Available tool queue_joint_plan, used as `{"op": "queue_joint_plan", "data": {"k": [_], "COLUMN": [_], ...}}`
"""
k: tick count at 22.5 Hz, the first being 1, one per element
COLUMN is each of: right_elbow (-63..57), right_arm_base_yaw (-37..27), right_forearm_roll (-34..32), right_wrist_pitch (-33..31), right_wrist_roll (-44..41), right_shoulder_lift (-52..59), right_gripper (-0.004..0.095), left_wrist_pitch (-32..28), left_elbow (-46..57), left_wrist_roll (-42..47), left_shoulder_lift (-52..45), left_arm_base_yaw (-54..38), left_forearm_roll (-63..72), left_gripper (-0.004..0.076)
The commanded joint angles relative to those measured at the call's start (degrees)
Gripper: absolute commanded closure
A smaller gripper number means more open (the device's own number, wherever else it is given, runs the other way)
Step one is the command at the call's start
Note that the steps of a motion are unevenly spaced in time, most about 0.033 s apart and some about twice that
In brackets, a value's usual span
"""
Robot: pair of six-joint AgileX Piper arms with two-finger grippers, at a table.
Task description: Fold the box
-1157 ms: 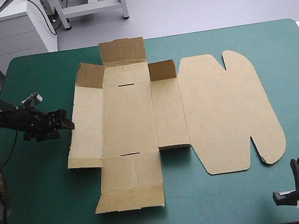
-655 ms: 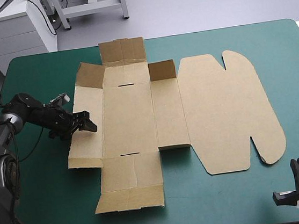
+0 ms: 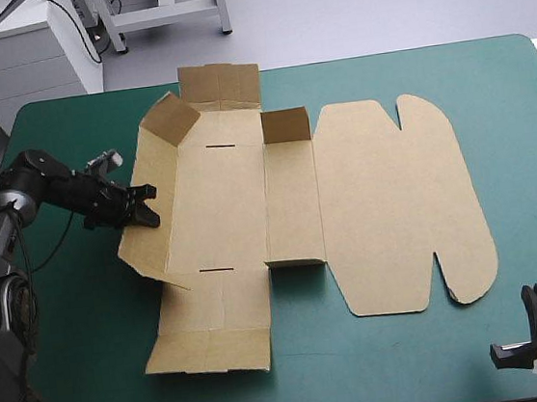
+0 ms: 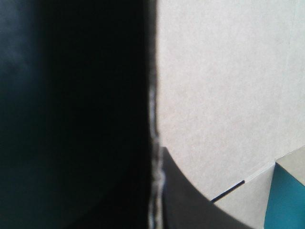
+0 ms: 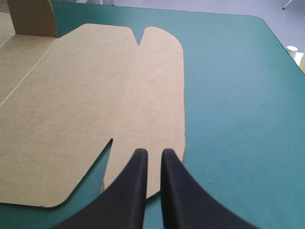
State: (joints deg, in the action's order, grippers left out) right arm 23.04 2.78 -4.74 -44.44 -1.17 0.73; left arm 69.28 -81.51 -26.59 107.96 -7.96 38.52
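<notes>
Box count: one brown box (image 3: 288,199), a cut sheet of matte board, lay mostly flat at mid-table on the teal-green cover (image 3: 523,133).
Raised parts: one long left wall (image 3: 152,243) was tilted up, and two small squarish flaps (image 3: 285,124) stood raised.
Slots: two thin slits (image 3: 216,147) were cut in the base panel.
Lid (image 3: 395,206): one flat sheet with rounded corners and two notches.
Left gripper (image 3: 141,208): was clamped on the left wall's edge.
Right gripper (image 5: 151,160): its two fingers were slightly apart, holding nothing, near the table's near right corner and clear of the lid.
</notes>
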Motion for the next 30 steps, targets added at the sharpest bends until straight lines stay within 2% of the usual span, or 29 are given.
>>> {"op": "queue_joint_plan", "data": {"k": [1,5,10,14,20,23,30], "right_elbow": [1.6,1.6,1.6,1.6,1.6,1.6,1.6], "right_arm_base_yaw": [-0.3,-0.3,-0.3,-0.3,-0.3,-0.3,-0.3], "right_forearm_roll": [-0.4,-0.4,-0.4,-0.3,-0.3,-0.2,-0.2], "right_wrist_pitch": [4.0,4.0,4.0,4.0,4.0,4.0,4.0], "right_wrist_roll": [0.2,0.2,0.2,0.2,0.2,0.2,0.2], "right_shoulder_lift": [1.3,1.3,1.3,1.3,1.3,1.3,1.3], "right_gripper": [0.0820,0.0820,0.0820,0.0820,0.0820,0.0820,0.0820], "left_wrist_pitch": [4.9,4.5,4.5,4.4,3.6,3.4,-9.5], "left_elbow": [-7.7,-16.8,-29.9,-30.3,-30.3,-30.3,-30.3], "left_wrist_roll": [0.5,0.5,-1.1,-11.2,-14.1,-15.6,-18.1], "left_shoulder_lift": [-4.0,-4.8,-4.8,-4.8,-4.8,-4.8,-4.8], "left_arm_base_yaw": [1.2,5.5,17.1,26.2,35.4,36.8,43.8], "left_forearm_roll": [-1.3,-11.4,-27.5,-38.5,-57.1,-58.5,-61.6], "left_gripper": [0.0732,0.0732,0.0732,0.0732,0.0732,0.0732,0.0732]}}
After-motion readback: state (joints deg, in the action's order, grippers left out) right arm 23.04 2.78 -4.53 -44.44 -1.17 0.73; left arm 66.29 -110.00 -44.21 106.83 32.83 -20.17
